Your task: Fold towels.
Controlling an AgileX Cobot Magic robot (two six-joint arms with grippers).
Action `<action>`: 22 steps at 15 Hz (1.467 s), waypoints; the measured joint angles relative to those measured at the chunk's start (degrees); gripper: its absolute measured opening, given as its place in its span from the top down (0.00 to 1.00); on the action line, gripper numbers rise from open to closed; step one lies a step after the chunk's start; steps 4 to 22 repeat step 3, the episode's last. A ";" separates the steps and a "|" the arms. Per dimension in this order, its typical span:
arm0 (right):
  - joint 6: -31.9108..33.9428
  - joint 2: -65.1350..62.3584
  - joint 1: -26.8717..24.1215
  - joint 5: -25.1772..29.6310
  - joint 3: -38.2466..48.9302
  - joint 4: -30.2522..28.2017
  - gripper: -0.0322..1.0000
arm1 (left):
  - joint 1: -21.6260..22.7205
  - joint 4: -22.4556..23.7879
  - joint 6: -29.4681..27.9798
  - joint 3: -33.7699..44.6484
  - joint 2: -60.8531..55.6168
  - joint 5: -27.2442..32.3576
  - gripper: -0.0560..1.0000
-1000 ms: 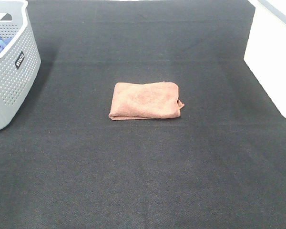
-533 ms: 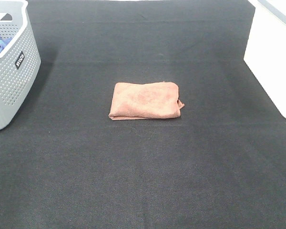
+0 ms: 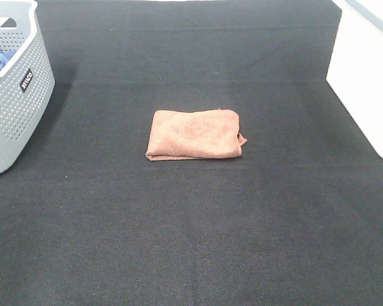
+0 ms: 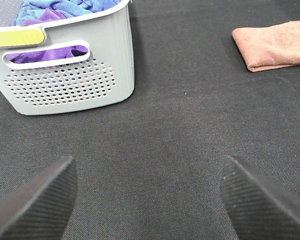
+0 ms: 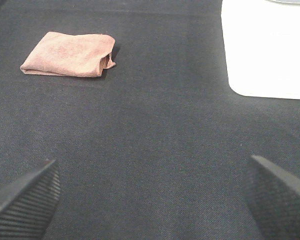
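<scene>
Lying folded, towel [image 3: 195, 134] well apart from end effectors.

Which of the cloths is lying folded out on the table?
The terracotta towel, folded flat on the black table. The blue cloth and purple cloth are bunched inside the grey basket.

Only the dark grey fingertips [image 4: 37, 200] of the left gripper [image 4: 149, 200] and right gripper [image 5: 152, 197] are seen, covered in fine ridged lines.
</scene>
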 joint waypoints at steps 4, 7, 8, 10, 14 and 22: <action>0.00 0.00 0.00 0.00 0.00 0.06 0.07 | 0.00 0.00 0.00 0.00 0.00 0.00 0.23; 0.00 0.00 0.00 0.00 0.00 0.06 0.07 | 0.00 0.00 0.00 0.00 0.00 0.00 0.23; 0.00 0.00 0.00 0.00 0.00 0.06 0.07 | 0.00 0.00 0.00 0.00 0.00 0.00 0.23; 0.00 0.00 0.00 0.00 0.00 0.06 0.07 | 0.00 0.00 0.00 0.00 0.00 0.00 0.23; 0.00 0.00 0.00 0.00 0.00 0.06 0.07 | 0.00 0.00 0.00 0.00 0.00 0.00 0.23; 0.00 0.00 0.00 0.00 0.00 0.06 0.07 | 0.00 0.00 0.00 0.00 0.00 0.00 0.23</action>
